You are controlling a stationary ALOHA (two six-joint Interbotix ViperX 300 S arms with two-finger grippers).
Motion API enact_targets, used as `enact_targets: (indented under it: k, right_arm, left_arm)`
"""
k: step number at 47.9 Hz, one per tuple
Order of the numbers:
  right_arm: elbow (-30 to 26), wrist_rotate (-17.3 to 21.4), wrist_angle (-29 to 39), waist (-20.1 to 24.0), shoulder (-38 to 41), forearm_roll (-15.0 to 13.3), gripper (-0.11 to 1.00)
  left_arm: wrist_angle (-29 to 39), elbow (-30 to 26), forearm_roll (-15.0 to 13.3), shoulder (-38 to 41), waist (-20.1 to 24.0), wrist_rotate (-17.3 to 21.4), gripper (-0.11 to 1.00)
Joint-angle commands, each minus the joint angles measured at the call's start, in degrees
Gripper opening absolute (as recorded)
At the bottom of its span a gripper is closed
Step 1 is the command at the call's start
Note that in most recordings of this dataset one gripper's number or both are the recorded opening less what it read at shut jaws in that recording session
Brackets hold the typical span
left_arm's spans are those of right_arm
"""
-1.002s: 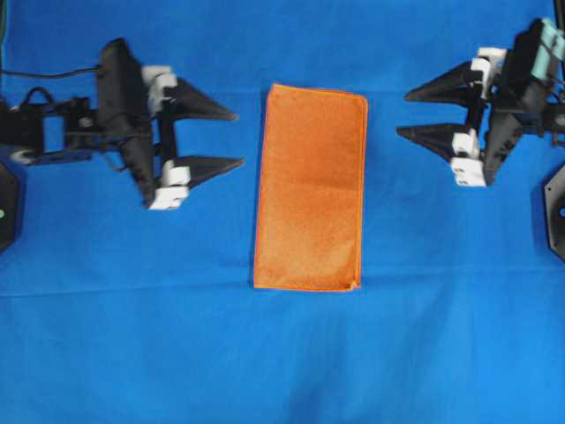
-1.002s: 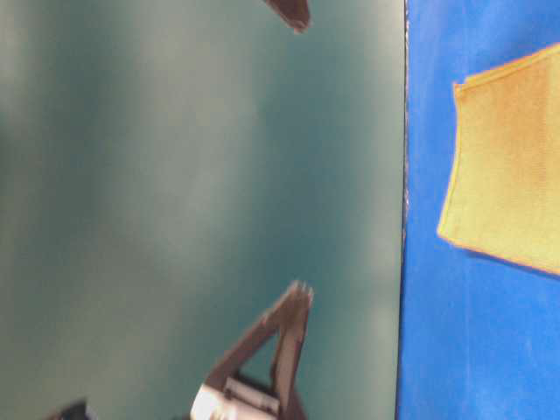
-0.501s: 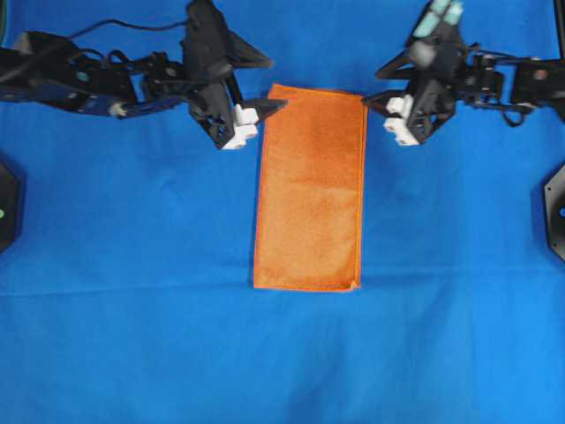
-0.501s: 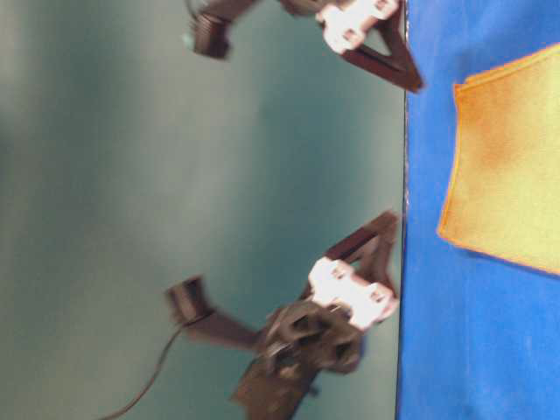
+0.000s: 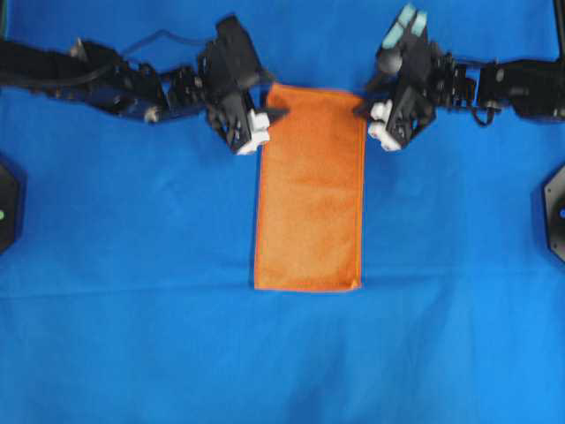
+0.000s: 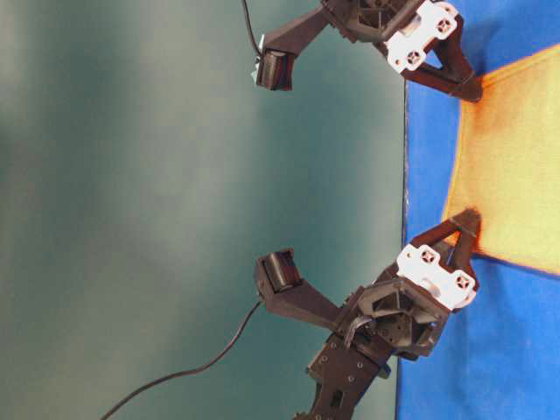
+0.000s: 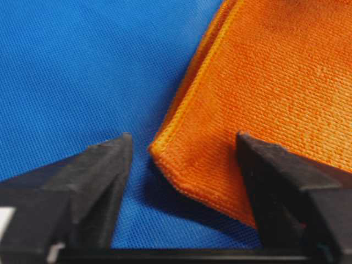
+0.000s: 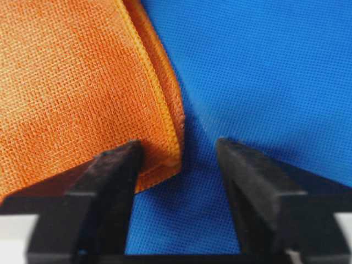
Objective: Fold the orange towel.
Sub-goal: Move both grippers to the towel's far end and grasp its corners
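1. The towel [image 5: 309, 187] lies flat on the blue cloth [image 5: 282, 353] that covers the worktop, folded into a tall rectangle in the overhead view, a little above the middle
2. Its long edges run up and down in that view, with doubled layers showing at the corner hems in both wrist views
3. The left tool [image 5: 272, 116] sits at the towel's upper left corner, its arm stretching in from the left edge
4. In the left wrist view the left tool [image 7: 184, 157] is open, one finger [image 7: 102, 176] on the blue cloth and the other finger [image 7: 286, 187] over the orange fabric, with the corner between them
5. The right tool [image 5: 361, 109] sits at the upper right corner, its arm reaching in from the right
6. In the right wrist view the right tool [image 8: 179, 159] is open too, one finger [image 8: 113, 176] over the towel [image 8: 77, 82] and the other finger [image 8: 253, 181] over the blue cloth
7. The table-level view shows both tools low at the towel [image 6: 512, 166] corners; whether the tips touch the fabric cannot be told
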Motion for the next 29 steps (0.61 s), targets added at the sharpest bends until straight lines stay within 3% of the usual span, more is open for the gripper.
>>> enact_targets:
  k: [1,9,13,29]
  right_arm:
    - [-0.97,-0.53,-1.05,-0.09,-0.53,0.0,0.5]
    - [-0.62,-0.7,-1.67,0.88,-0.53,0.0,0.04]
    - [-0.35,-0.7,-1.67,1.41,-0.53,-0.09,0.03]
    - [-0.97,-0.7,-0.35,1.05,-2.02,0.26,0.03]
  left_arm:
    - [0.0,-0.35,0.09,-0.88,0.09,0.0,0.55]
    - [0.0,-0.44,0.09,-0.7,-0.09,0.62,0.13]
    - [0.0,-0.62,0.09,-0.62,-0.09,0.79,0.02]
    - [0.09,-0.79,0.09,-2.29,0.18,1.23,0.02]
